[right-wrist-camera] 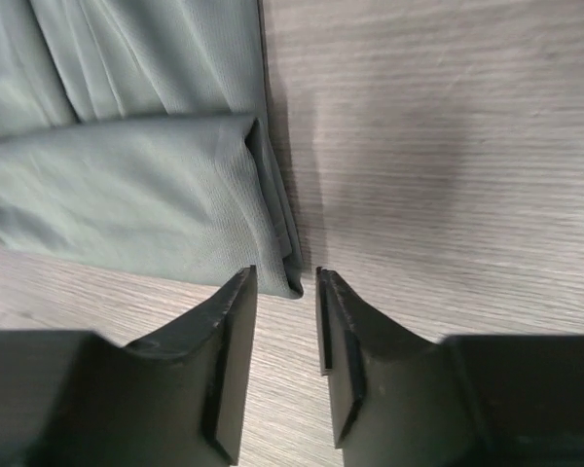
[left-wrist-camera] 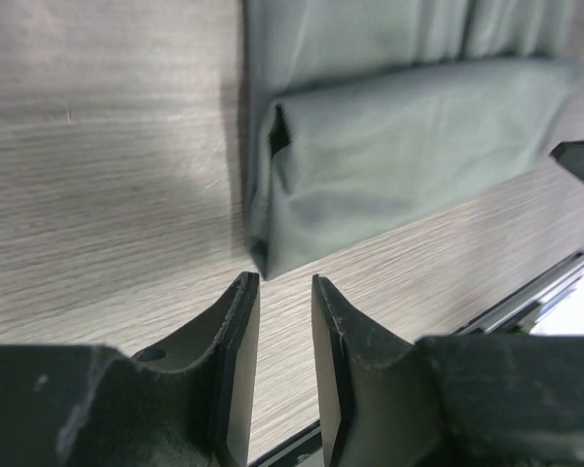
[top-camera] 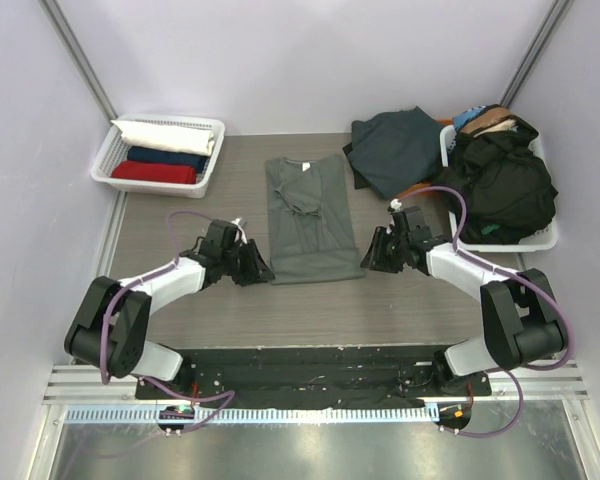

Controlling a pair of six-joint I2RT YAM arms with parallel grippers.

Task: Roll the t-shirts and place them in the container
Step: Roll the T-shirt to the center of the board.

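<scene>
sage-grey t-shirt (top-camera: 310,220) laid flat at the middle of the table (top-camera: 230,310), neck toward the far edge, near hem turned over into one fold. left tool (left-wrist-camera: 285,282) and right tool (right-wrist-camera: 287,274) are set just beside the fold's near corners. each tool's fingers are narrowly parted, with nothing gripped.

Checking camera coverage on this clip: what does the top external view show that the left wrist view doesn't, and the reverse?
Only top external: the white plastic lattice basket of rolled shirts, and a second basket heaped with dark clothes. Only left wrist: the left gripper slightly open, just short of the cloth's folded corner. Both: the sage-grey cloth t-shirt on the wood-grain table.
</scene>
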